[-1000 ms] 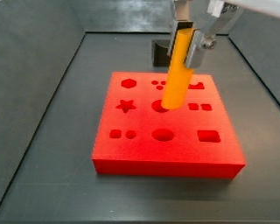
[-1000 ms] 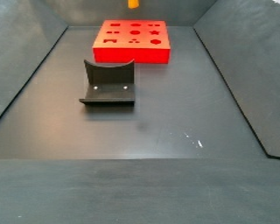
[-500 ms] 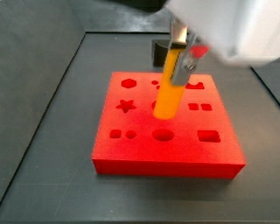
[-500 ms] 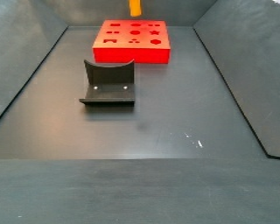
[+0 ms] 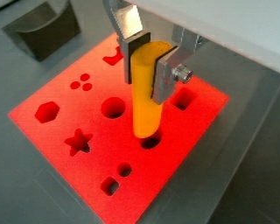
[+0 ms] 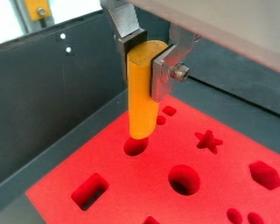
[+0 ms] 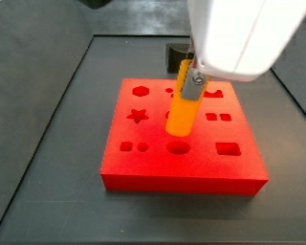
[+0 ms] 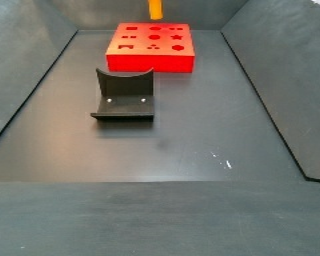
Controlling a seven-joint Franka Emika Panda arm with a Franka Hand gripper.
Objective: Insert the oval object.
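Observation:
My gripper (image 5: 150, 63) is shut on the oval object (image 5: 146, 98), a long orange-yellow peg held upright by its top end; it also shows in a wrist view (image 6: 142, 96). The peg hangs over the red block (image 5: 60, 105) with shaped holes. In a side view the peg (image 7: 182, 107) has its lower tip just above the block's (image 7: 182, 163) oval hole (image 7: 179, 147), and the gripper (image 7: 187, 77) is partly hidden by the white arm. In a side view only the peg's lower part (image 8: 155, 9) shows above the block (image 8: 152, 50).
The dark grey curved holder (image 8: 124, 95) stands on the dark floor behind the block; it also shows in a wrist view (image 5: 43, 28). Dark walls enclose the floor on both sides (image 8: 23, 95).
The gripper with the peg has moved toward the block's front and lower; the peg's tip went from the middle round hole to just above the oval hole in the front row.

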